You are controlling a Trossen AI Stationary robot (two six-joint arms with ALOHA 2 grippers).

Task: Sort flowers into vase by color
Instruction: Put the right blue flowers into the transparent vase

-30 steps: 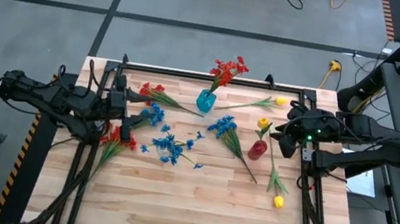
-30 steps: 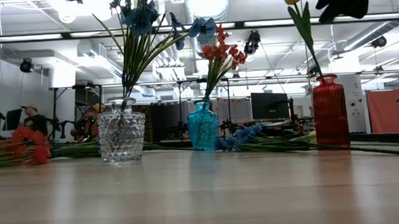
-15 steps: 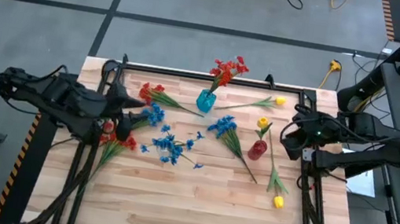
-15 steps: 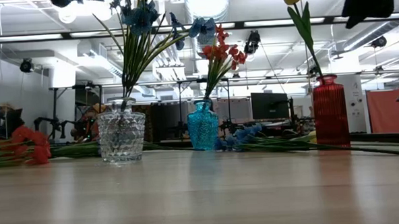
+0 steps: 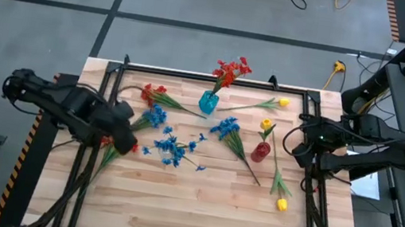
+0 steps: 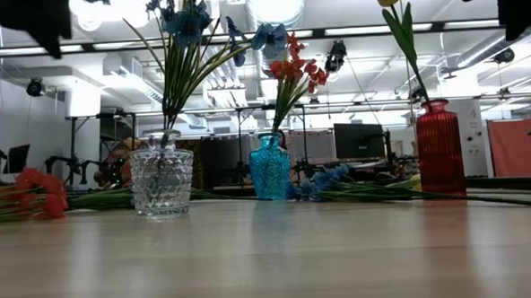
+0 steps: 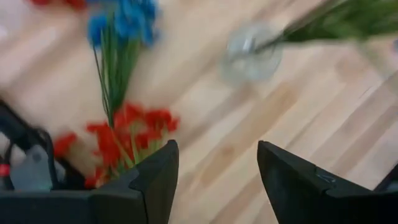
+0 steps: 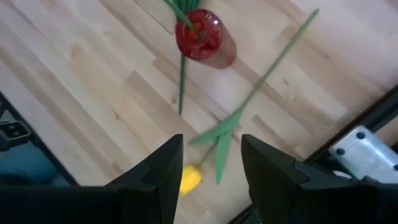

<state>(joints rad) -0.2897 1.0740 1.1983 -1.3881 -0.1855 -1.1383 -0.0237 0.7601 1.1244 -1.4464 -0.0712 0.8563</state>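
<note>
The left gripper (image 7: 214, 180) hangs empty with jaws spread over loose red flowers (image 7: 127, 134) near the clear glass vase (image 7: 249, 53). The right gripper (image 8: 211, 168) (also parted, empty) hovers above a lying yellow flower (image 8: 189, 177) beside the red vase (image 8: 205, 37).

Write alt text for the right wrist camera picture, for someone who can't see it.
The right gripper, fingers open and empty, hangs over a yellow flower lying flat on the wooden table. Beyond it stands a red vase holding one green stem.
</note>
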